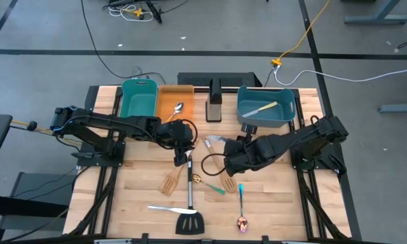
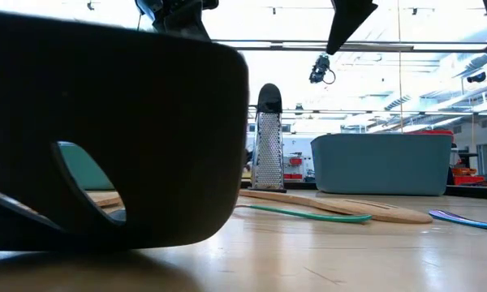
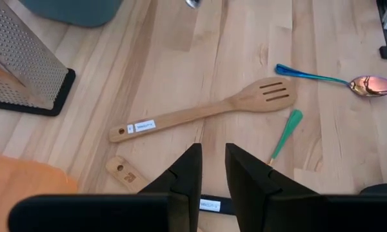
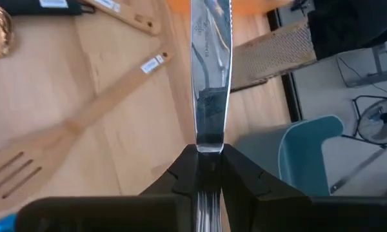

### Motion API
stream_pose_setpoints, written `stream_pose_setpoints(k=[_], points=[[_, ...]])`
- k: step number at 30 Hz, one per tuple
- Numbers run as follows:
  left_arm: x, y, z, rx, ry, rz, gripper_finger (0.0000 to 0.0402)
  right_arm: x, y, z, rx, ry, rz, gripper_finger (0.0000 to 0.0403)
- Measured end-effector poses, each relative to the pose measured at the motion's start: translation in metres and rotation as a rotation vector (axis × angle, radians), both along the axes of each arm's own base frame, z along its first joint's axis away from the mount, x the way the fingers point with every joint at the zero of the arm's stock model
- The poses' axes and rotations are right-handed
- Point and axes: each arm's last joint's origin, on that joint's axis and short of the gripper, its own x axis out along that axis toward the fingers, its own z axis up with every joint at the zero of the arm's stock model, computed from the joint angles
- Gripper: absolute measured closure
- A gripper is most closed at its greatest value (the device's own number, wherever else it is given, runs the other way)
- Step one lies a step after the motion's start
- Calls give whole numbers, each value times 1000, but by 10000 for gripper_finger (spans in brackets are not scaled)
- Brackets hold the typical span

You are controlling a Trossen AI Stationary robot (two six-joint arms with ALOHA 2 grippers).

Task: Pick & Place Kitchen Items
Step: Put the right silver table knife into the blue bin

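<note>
At the back of the tabletop (image 1: 271,203) the teal bin (image 1: 138,99) looks bare, the orange bin (image 1: 174,102) holds a spoon (image 1: 178,108), and the blue bin (image 1: 265,106) holds a knife with a pale yellow handle (image 1: 260,108). The right gripper (image 4: 205,169) is held well above the table near the middle, jaws clamped on a silver knife (image 4: 211,71). The left gripper (image 3: 211,169) hangs beside it, jaws narrow and holding nothing, over a slotted wooden spatula (image 3: 203,112), a green-handled spoon (image 3: 284,134), a blue-handled spoon (image 3: 335,78) and the black slotted turner (image 1: 190,211).
</note>
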Motion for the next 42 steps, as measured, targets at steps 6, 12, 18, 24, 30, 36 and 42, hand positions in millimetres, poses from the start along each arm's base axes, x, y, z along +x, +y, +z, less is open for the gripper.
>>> stream_pose_setpoints(k=[6, 12, 18, 24, 30, 36, 42], points=[[0, 0, 0, 2, -2, -2, 328, -1, -12, 2, -26, 20, -34, 354], [0, 0, 0, 3, -1, -3, 328, -7, -23, 11, -43, 7, -54, 354], [0, 0, 0, 3, -1, -2, 328, -15, -34, 22, -55, -19, -74, 354], [0, 0, 0, 14, 0, -13, 328, -25, -41, 35, -56, -55, -79, 354], [0, 0, 0, 19, 0, -18, 328, -32, -43, 43, -70, -86, -82, 354], [0, 0, 0, 21, -1, -20, 328, -34, -45, 46, -96, -99, -85, 354], [0, 0, 0, 21, 0, -20, 328, -35, -50, 47, -111, -96, -101, 354]])
